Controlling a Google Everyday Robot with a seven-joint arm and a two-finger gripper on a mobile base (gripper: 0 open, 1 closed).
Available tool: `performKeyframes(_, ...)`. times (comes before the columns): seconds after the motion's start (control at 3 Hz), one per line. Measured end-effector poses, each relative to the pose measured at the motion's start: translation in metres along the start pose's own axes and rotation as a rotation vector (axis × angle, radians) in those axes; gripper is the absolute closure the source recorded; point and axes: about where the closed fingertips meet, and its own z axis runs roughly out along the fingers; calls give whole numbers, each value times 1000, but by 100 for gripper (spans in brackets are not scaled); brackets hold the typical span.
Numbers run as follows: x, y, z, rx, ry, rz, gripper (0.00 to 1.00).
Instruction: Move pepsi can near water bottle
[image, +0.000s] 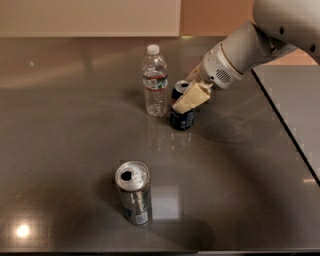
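Together 1 pepsi can (182, 121), 1 water bottle (155, 82) — hand (186, 98) releasing can

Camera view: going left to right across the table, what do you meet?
Order: silver can → water bottle → pepsi can. The tool, reaching in from the right, is opening at the pepsi can and overlaps it, so it gets no separate place.
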Motion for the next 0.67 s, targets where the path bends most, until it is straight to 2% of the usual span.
performKeyframes(0.33,-1,1,1,-4,0,-1,17)
performKeyframes(0.67,-1,2,3,-7,1,-3,0)
